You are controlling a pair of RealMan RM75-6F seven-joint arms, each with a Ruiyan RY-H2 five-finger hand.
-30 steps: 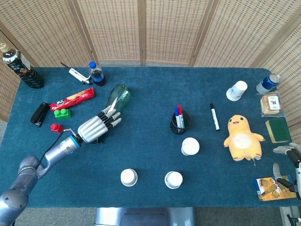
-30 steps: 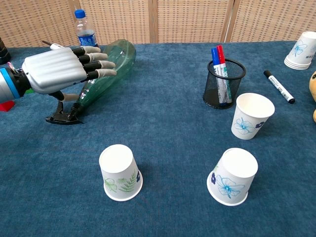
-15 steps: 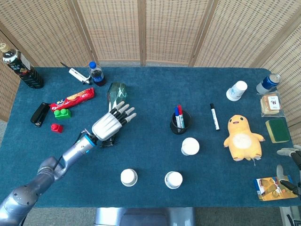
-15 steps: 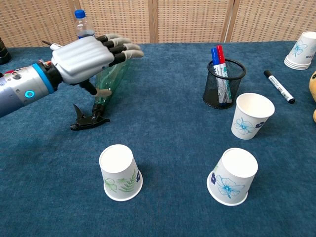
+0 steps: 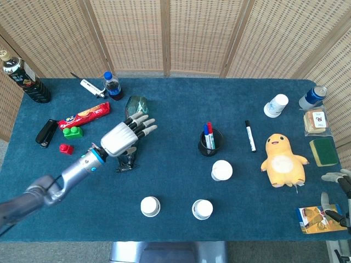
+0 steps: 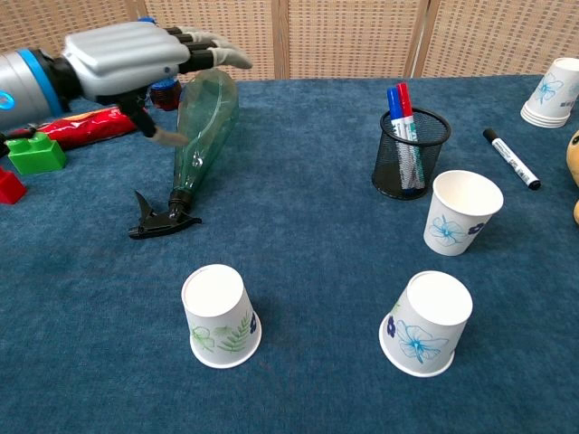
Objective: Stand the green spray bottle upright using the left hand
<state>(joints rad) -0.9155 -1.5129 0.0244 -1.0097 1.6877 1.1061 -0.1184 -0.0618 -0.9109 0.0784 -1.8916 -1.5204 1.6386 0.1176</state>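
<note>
From the head view, my left hand (image 5: 125, 137) covers most of the green spray bottle (image 5: 134, 106); only its rounded base beyond my fingertips and the black trigger head (image 5: 126, 163) below my palm show. My right hand (image 5: 337, 189) is cut off at the frame's edge, and I cannot tell how its fingers lie.

In the chest view the green spray bottle (image 6: 201, 127) is plain: it lies on its side on the blue table (image 6: 308, 244), nozzle near, base toward the screen, long axis running near-to-far. My left hand (image 6: 136, 59) lies over its upper side, fingers extended, thumb in the air above the bottle.
</note>
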